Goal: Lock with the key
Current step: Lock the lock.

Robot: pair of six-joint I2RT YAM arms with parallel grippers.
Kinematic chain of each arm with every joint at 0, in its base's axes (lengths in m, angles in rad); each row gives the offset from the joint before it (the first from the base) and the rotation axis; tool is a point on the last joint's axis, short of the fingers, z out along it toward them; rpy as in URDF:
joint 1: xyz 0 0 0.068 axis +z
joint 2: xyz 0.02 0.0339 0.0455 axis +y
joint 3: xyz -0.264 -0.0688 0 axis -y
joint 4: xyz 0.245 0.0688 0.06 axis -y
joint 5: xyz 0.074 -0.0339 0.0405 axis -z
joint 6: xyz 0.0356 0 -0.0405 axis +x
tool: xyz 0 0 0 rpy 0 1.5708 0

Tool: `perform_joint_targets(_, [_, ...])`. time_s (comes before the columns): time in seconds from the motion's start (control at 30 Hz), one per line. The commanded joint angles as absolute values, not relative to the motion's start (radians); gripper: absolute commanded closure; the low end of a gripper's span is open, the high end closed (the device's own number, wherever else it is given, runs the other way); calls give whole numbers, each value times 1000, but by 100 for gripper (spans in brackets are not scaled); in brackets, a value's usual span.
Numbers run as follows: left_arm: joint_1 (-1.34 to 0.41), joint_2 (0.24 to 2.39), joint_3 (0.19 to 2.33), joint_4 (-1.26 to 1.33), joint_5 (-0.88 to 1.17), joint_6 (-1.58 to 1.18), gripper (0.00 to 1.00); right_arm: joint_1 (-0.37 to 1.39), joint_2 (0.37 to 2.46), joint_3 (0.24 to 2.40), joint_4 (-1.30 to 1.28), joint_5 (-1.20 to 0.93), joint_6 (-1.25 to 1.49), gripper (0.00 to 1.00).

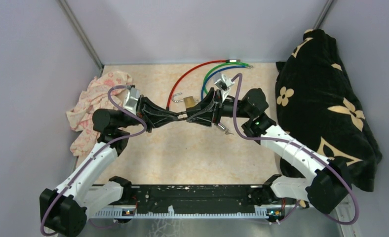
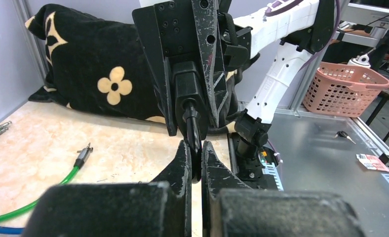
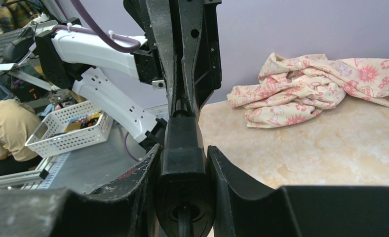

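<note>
My two grippers meet nose to nose over the middle of the table. The right gripper (image 1: 194,115) (image 3: 182,154) is shut on a black lock body (image 3: 182,148) (image 2: 186,91), which fills the gap between its fingers. A dark, thin key head (image 2: 193,123) sticks out of the lock's end towards the left arm. My left gripper (image 1: 180,116) (image 2: 196,152) is shut on the key, its fingertips pressed against the head's flat sides. The key's blade is hidden inside the lock.
A brass padlock (image 1: 188,101) with an open shackle lies just behind the grippers, by red (image 1: 182,79), green (image 1: 212,69) and blue cables. A small loose key (image 1: 225,131) lies near the right arm. A pink floral cloth (image 1: 96,106) sits left, a black flowered cushion (image 1: 326,113) right.
</note>
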State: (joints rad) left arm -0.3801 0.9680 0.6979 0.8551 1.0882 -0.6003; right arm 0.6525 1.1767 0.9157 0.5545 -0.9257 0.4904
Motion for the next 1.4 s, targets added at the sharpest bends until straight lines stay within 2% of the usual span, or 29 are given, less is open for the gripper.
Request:
perform_joint_targets(0.0, [-407, 985, 695, 865, 1078, -582, 100, 676, 1190, 984, 671, -883, 465, 100])
perform_joint_targets(0.63, [-460, 1081, 790, 836, 1090, -591, 100, 663, 1262, 903, 707, -868, 259, 100])
perform_joint_targets(1.0, [-504, 1162, 875, 729, 1079, -460, 100, 694, 1383, 877, 822, -916, 337, 100])
perform_joint_targets(1.13, [-571, 1170, 836, 623, 1078, -359, 100, 693, 1407, 904, 923, -919, 419, 100])
perform_joint_targets(1.37, [-608, 1215, 799, 670, 1097, -317, 100, 692, 1420, 945, 901, -906, 423, 100])
